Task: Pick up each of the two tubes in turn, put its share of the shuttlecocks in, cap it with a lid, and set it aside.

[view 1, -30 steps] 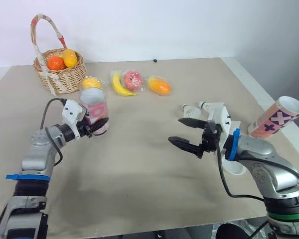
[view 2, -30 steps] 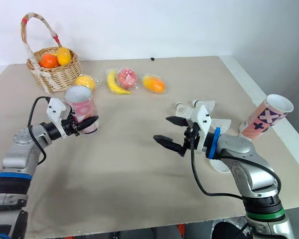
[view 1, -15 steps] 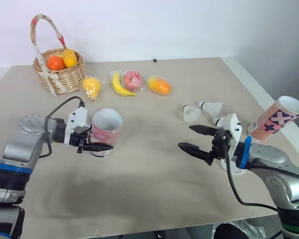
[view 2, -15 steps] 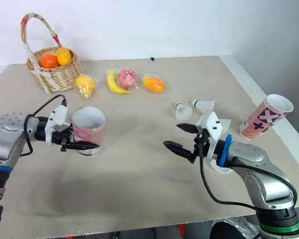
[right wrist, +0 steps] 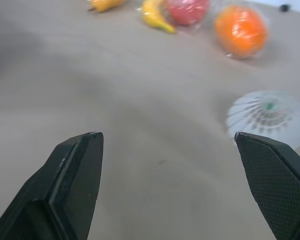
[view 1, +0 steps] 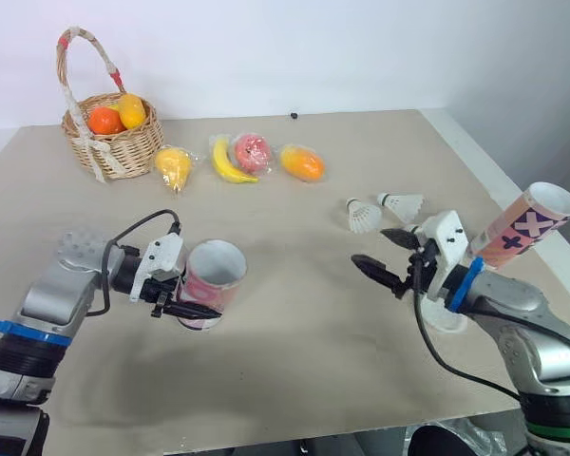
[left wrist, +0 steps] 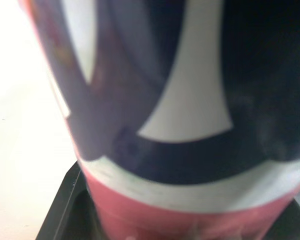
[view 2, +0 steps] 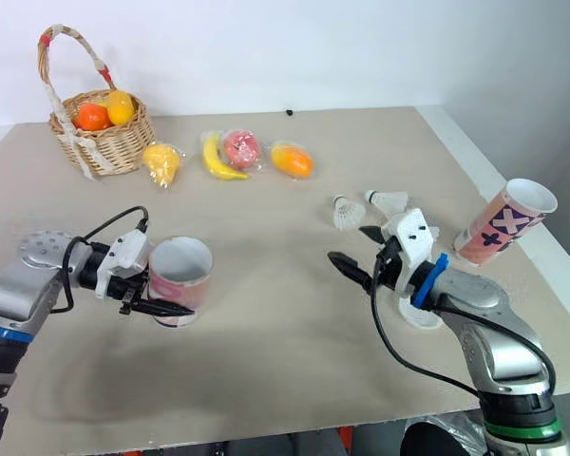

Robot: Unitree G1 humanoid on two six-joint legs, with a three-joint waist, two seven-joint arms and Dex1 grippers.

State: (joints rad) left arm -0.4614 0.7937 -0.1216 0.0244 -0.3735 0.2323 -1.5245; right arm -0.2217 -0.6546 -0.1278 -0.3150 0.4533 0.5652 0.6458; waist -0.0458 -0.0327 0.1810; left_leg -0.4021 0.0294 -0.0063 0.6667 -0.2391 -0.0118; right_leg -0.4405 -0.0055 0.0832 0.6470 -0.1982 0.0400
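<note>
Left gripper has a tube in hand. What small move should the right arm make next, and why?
Probably ease the open right gripper toward the nearer white feathered shuttlecock. The left gripper already grips the pink patterned tube, mouth upward, and the right one holds nothing.

- A beige table (view 1: 294, 313) carries everything.
- A wicker basket (view 1: 123, 150) with fruit in it stands at the far left corner.
- Just right of the basket, four wrapped fruits lie in a row: a yellow fruit (view 1: 175, 165), a banana (view 1: 228, 161), a pink-red fruit (view 1: 254, 150) and an orange fruit (view 1: 304, 163).
- A small black object (view 1: 294, 116) sits at the far edge.
- The round shuttlecock (view 1: 363, 216) and the long shuttlecock (view 1: 403, 203) lie close together on the right.
- A patterned tube (view 1: 526, 226) stands tilted at the right edge.
- A white lid (view 2: 420, 316) lies near it, partly hidden.
</note>
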